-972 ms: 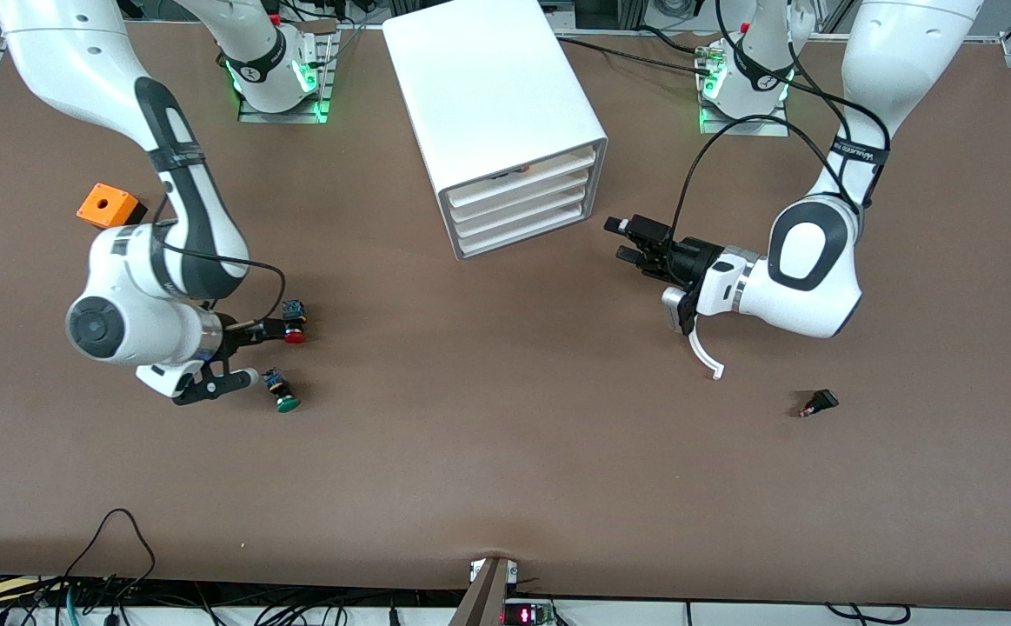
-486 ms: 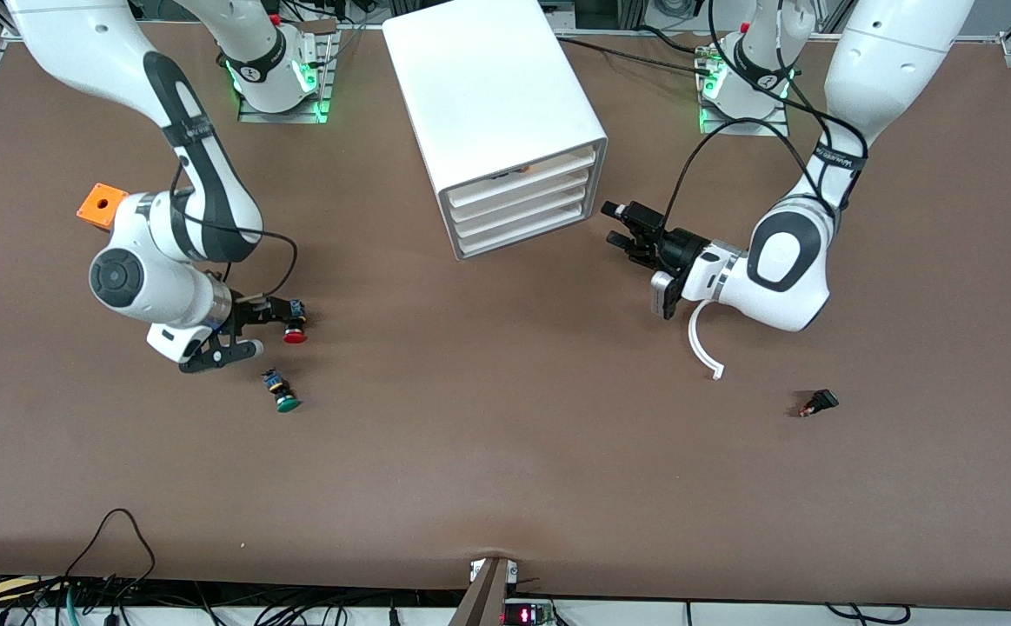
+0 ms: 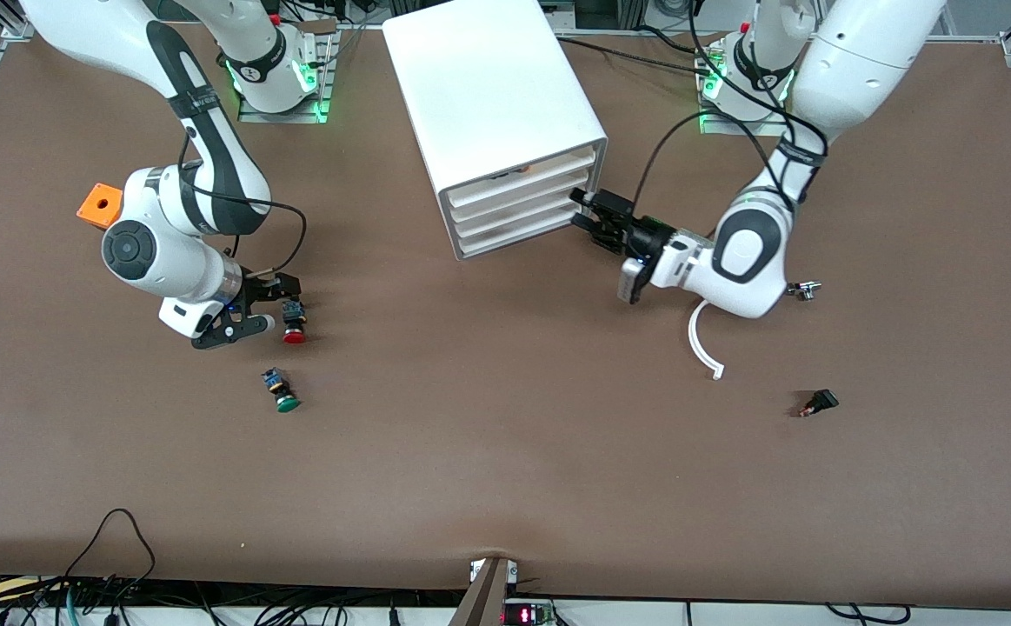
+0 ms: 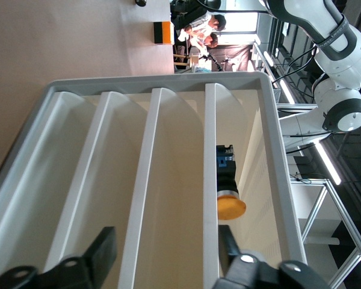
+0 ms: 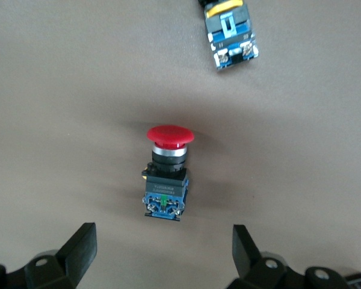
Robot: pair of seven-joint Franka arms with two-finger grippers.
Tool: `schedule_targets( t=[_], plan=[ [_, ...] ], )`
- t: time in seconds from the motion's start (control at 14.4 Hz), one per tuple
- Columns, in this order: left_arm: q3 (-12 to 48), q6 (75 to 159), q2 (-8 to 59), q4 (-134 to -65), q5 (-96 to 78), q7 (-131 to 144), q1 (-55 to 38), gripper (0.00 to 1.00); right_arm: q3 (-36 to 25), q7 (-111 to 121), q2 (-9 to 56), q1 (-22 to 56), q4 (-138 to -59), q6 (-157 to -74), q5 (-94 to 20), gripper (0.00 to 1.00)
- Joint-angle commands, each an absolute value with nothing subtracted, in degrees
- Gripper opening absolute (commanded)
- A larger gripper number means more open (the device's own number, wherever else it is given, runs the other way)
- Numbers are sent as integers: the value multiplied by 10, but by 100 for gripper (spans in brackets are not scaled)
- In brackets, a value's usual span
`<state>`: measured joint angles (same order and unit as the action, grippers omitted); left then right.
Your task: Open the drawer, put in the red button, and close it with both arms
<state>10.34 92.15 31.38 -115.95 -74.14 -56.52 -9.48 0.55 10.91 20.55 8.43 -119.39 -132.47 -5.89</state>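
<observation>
— Brown matte table (image 3: 505,452): where is the red button (image 3: 295,329)?
— Just beside the right gripper (image 3: 257,310), its round glossy cap unheld; fingers spread.
— And the left gripper (image 3: 594,219)?
— Spread, at the smooth white drawer (image 3: 518,206) fronts.

The open left pincer (image 4: 162,256) faces the white cabinet's (image 4: 271,138) drawer fronts; an orange-capped button (image 4: 228,192) lies inside.

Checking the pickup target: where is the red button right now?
In the front view the red button lies on the table toward the right arm's end, just ahead of the open right hand, with the green button nearer the camera.
</observation>
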Motion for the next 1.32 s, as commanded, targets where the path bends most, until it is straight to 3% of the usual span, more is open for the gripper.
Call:
schedule_targets(
  t=[0.0,0.35,0.49,0.56,0.62,0.83,0.97,1.25],
  plan=[
    [104,926,318,-1168,-766,-593,-102,62,10,105,206,83,-1222,-1358,-67,100],
    [103,927,345,-1168,-767,-645,-103,61,13,105,232,83,-1228,-1401,-67,100],
    [104,926,348,-1168,-767,-652,-104,48,20,104,244,86,-1226,-1408,-67,100],
    [104,921,343,-1171,-767,-651,-103,32,23,104,250,89,-1225,-1408,-67,100],
    [105,922,343,-1173,-767,-652,-105,26,24,104,256,89,-1223,-1408,-67,100],
    [112,924,345,-1185,-768,-664,-105,27,24,105,269,89,-1222,-1426,-67,97],
    [112,925,348,-1193,-768,-683,-106,30,24,109,272,89,-1222,-1433,-66,91],
    [116,925,348,-1194,-777,-685,-106,30,24,113,272,88,-1222,-1433,-63,56]
  ],
)
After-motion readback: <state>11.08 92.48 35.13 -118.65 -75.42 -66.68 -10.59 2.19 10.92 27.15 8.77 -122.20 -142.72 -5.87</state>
